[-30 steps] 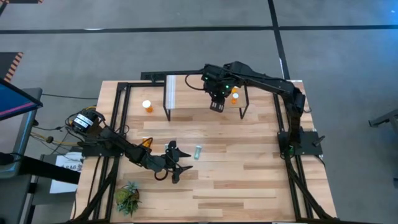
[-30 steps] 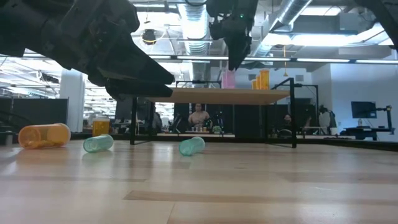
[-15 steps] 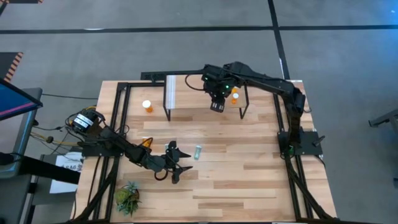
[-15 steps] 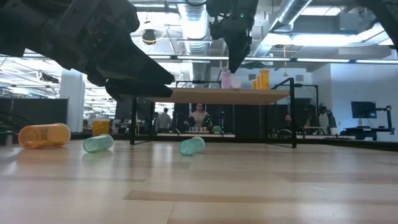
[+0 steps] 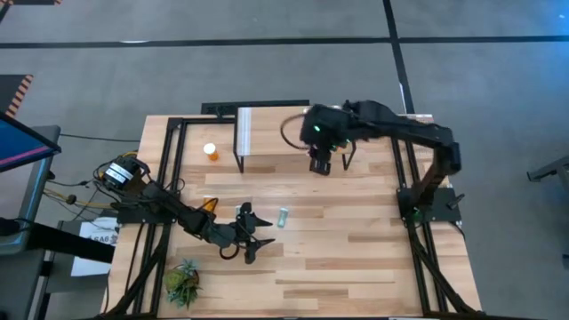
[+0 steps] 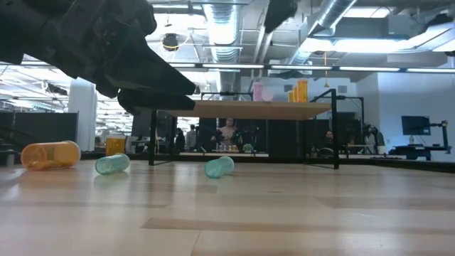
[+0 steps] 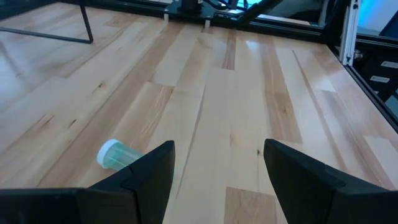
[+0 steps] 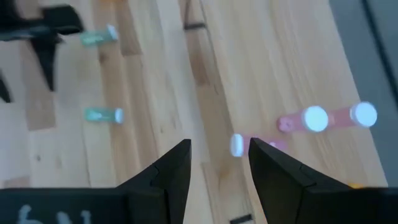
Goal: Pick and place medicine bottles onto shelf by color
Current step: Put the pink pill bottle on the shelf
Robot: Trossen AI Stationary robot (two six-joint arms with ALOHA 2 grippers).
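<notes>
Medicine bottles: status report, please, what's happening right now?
Right gripper above shelf, jaws open, empty. Left gripper low over table, jaws open, teal bottle beside it. Pink bottles on shelf. Nothing blocking that teal bottle.

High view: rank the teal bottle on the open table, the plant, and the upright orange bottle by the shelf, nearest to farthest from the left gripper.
From the left gripper:
1. Teal bottle, just right of it.
2. Plant, at the table's near-left corner.
3. Orange bottle, far side, left of the shelf.

Teal bottle [image 5: 282,217] lies on the wooden table [image 5: 356,258].
</notes>
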